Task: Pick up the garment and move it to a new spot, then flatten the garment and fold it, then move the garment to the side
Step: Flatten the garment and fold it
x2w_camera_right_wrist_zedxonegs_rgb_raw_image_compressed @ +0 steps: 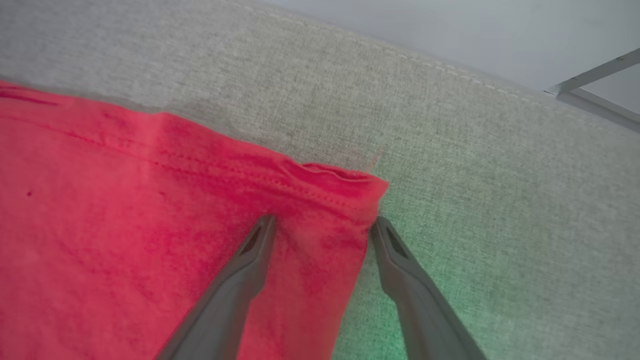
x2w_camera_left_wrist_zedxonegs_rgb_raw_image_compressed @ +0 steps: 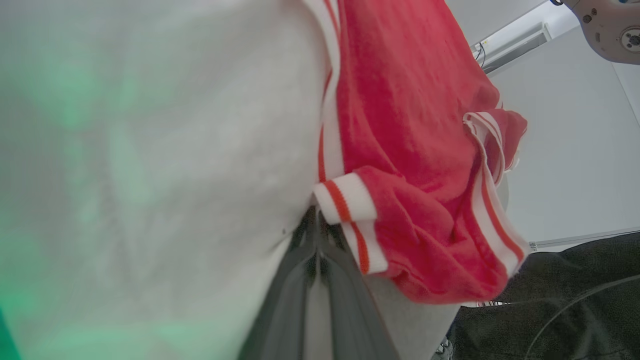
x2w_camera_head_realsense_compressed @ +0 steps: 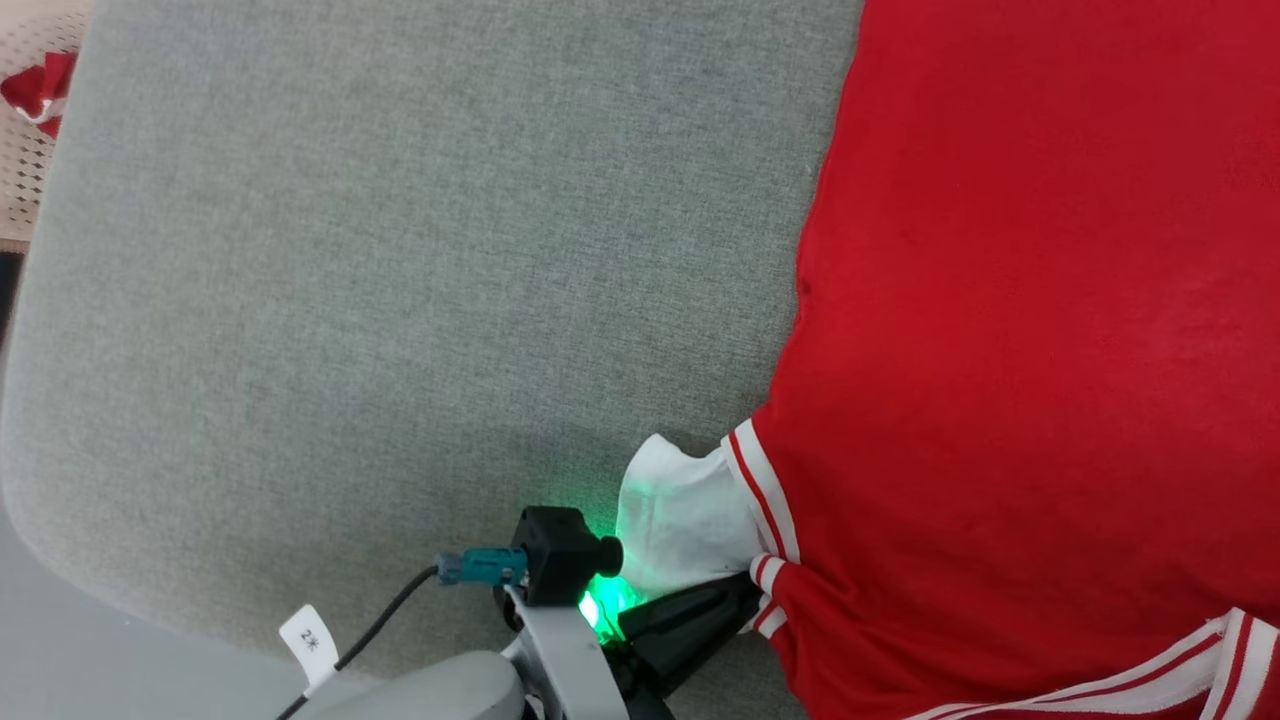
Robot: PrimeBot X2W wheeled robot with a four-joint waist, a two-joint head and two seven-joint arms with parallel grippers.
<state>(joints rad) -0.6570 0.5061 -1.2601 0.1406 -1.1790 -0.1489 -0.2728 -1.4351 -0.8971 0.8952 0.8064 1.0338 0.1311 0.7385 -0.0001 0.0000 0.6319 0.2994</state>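
my l gripper point(x2w_camera_head_realsense_compressed: 735, 605) is clamped on the jersey point(x2w_camera_head_realsense_compressed: 1000, 300) at its striped cuff point(x2w_camera_left_wrist_zedxonegs_rgb_raw_image_compressed: 345, 200). my r gripper point(x2w_camera_right_wrist_zedxonegs_rgb_raw_image_compressed: 322, 225) has jaws wide, straddling the red hem corner on the grey cushion point(x2w_camera_head_realsense_compressed: 400, 300). cloth looks soft, light, limp: i'd pinch hems/corners, not mid-panel.

Left tool point(x2w_camera_left_wrist_zedxonegs_rgb_raw_image_compressed: 316, 225) pinched, right tool point(x2w_camera_right_wrist_zedxonegs_rgb_raw_image_compressed: 324, 222) agape.

I count one garment point(x2w_camera_head_realsense_compressed: 1040, 300) at frame right, one grey cushion point(x2w_camera_head_realsense_compressed: 400, 300), and two grippers: left gripper point(x2w_camera_head_realsense_compressed: 745, 598) and right gripper point(x2w_camera_right_wrist_zedxonegs_rgb_raw_image_compressed: 324, 221).
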